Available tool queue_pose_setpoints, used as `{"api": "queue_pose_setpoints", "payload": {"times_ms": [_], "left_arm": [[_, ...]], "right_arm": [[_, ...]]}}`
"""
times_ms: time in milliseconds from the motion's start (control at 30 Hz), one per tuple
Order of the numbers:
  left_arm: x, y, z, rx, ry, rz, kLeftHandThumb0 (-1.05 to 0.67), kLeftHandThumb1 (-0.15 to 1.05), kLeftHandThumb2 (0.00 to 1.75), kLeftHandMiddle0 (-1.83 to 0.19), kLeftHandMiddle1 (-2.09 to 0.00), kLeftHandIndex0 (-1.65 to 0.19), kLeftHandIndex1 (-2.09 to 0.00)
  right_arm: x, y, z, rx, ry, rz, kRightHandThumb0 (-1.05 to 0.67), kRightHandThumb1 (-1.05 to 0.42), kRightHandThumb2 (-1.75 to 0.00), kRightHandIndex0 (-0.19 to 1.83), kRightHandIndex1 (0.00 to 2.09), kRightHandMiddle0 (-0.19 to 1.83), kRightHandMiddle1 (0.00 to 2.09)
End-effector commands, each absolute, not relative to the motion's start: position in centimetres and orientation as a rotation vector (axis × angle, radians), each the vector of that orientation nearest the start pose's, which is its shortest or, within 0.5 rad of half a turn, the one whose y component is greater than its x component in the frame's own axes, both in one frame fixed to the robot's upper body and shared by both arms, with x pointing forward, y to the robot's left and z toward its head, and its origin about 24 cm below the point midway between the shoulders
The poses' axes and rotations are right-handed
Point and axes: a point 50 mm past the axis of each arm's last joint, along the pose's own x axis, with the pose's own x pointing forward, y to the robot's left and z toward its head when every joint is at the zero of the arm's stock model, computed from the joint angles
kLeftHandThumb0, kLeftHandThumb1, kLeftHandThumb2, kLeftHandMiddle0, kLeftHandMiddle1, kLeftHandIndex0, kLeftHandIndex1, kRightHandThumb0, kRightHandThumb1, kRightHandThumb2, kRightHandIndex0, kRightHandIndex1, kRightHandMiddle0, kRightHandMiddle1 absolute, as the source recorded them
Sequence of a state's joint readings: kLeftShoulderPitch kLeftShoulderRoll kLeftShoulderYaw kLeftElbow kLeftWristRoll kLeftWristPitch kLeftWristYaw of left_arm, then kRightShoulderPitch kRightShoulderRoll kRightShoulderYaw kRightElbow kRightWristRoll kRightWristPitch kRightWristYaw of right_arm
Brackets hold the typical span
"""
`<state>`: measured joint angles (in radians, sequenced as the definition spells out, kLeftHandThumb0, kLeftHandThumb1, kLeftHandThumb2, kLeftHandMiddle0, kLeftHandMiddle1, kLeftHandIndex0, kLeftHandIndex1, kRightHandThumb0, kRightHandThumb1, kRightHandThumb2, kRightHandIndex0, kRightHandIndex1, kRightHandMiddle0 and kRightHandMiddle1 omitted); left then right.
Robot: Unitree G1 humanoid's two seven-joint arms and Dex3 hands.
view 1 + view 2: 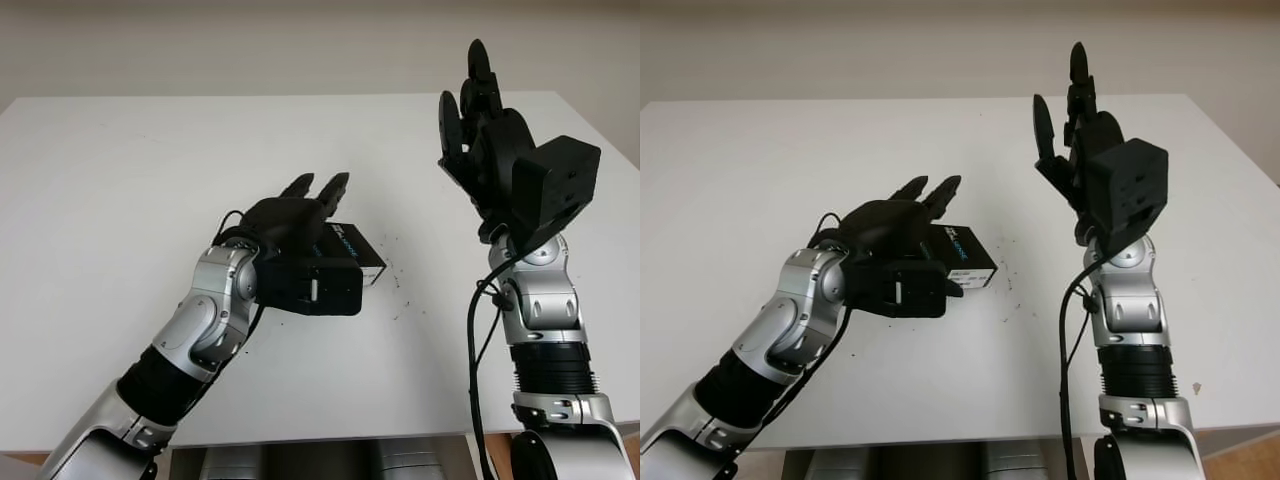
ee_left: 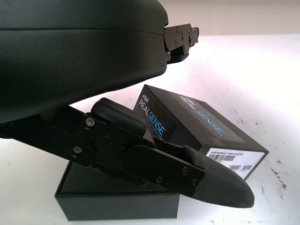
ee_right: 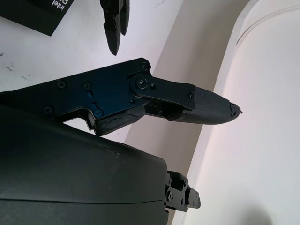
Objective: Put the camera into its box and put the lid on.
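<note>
hovers just over the box, left hand open and nearer; right hand open, raised well apart from box.

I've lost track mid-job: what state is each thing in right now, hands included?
Box lid: printed Intel RealSense, tilted, one edge propped on the black box base.
Box base: on the table, inside hidden.
Left hand: open, over the lid and base, holding nothing.
Right hand: open, raised above the table, holding nothing.
</note>
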<state>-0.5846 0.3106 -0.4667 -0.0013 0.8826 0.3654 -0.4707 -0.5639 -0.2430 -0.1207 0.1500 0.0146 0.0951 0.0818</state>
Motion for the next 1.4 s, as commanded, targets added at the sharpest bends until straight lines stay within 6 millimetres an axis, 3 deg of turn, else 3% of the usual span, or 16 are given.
{"api": "queue_pose_setpoints", "payload": {"times_ms": [0, 567, 767, 1367], "left_arm": [[32.37, 7.85, 14.25, 1.363, -0.126, -0.430, -0.98, 1.05, 0.08, 0.19, 0.00, 0.19, 0.00], [32.52, 7.70, 14.11, 1.453, -0.132, -0.446, -0.90, 0.98, 0.04, 0.18, -0.01, 0.18, -0.01], [32.50, 7.59, 14.07, 1.470, -0.113, -0.441, -0.88, 0.95, 0.04, -0.03, -0.11, 0.11, -0.06], [32.46, 7.25, 13.88, 1.467, -0.125, -0.423, -0.97, 1.04, 0.07, -0.11, -0.10, 0.11, -0.05]], "right_arm": [[34.34, -18.32, 17.56, -0.190, -0.334, 0.033, -0.73, -1.05, -0.62, -0.19, 0.05, -0.17, 0.05], [34.31, -18.11, 17.53, -0.182, -0.333, 0.022, -0.72, -1.05, -0.63, -0.19, 0.04, -0.17, 0.05], [34.20, -18.13, 17.51, -0.185, -0.329, 0.019, -0.73, -1.05, -0.63, -0.19, 0.04, -0.18, 0.05], [34.09, -18.15, 17.31, -0.199, -0.314, -0.010, -0.72, -1.05, -0.64, -0.18, 0.05, -0.19, 0.05]]}}
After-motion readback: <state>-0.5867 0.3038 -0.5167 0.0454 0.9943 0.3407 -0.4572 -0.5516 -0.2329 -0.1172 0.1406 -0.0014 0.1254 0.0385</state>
